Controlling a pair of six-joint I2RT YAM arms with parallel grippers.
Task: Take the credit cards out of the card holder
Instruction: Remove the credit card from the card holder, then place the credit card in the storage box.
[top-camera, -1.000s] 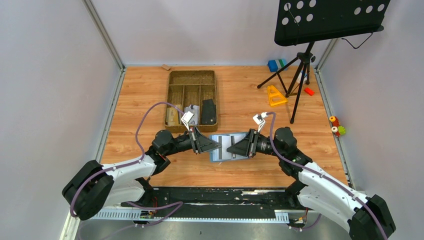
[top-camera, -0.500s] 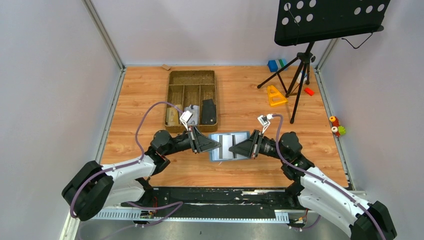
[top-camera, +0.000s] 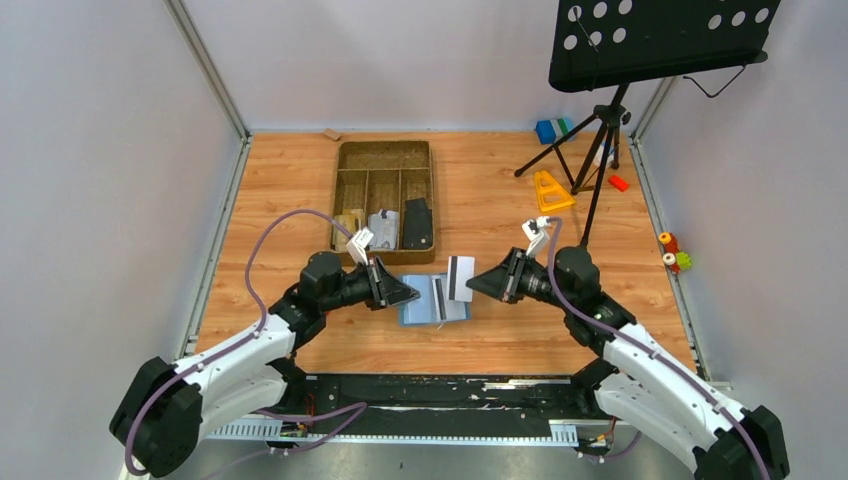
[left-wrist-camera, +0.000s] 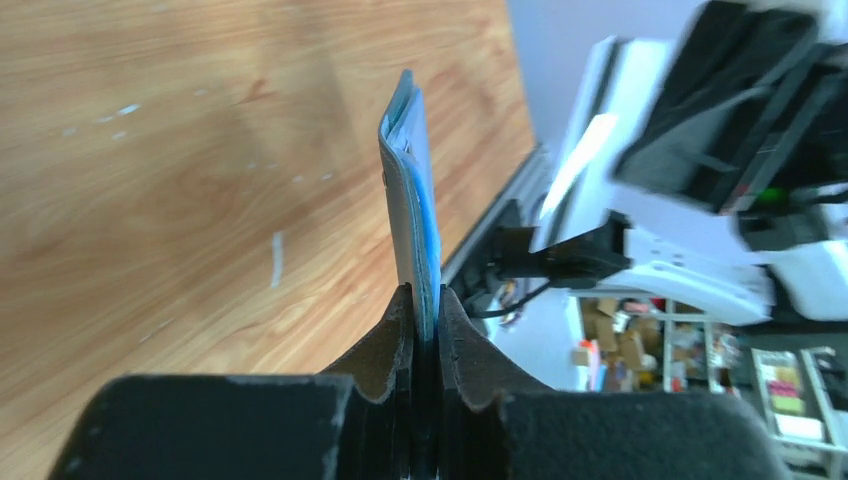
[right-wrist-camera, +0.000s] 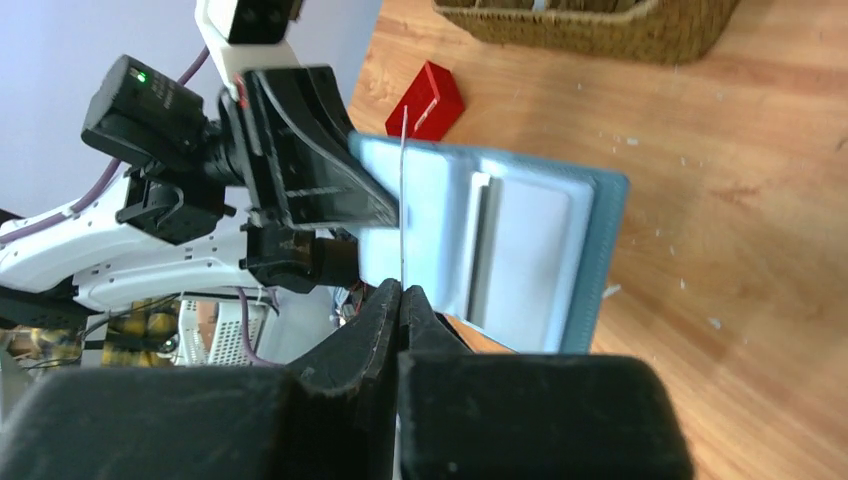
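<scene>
The slate-blue card holder (top-camera: 422, 312) hangs open well above the table, and my left gripper (top-camera: 410, 293) is shut on its left edge. In the left wrist view the card holder (left-wrist-camera: 410, 190) stands edge-on, pinched between the fingers of my left gripper (left-wrist-camera: 425, 303). To its right, my right gripper (top-camera: 474, 283) is shut on a white credit card (top-camera: 461, 279) with a dark stripe, held upright and free of the pockets. The right wrist view shows that credit card (right-wrist-camera: 402, 190) as a thin line rising from my right gripper (right-wrist-camera: 402, 292), in front of the pale-blue card holder (right-wrist-camera: 520, 250).
A brown divided tray (top-camera: 340, 190) stands behind the holder, with a tan, a grey and a dark flat item in its near compartments. A red block (right-wrist-camera: 425, 100) lies on the wood. At the back right are a music-stand tripod (top-camera: 600, 130), a yellow wedge (top-camera: 550, 190) and a blue-and-green block (top-camera: 552, 128).
My right gripper shut on a card and drew it rightwards out of the holder. My left gripper carried the holder a little to the left.
</scene>
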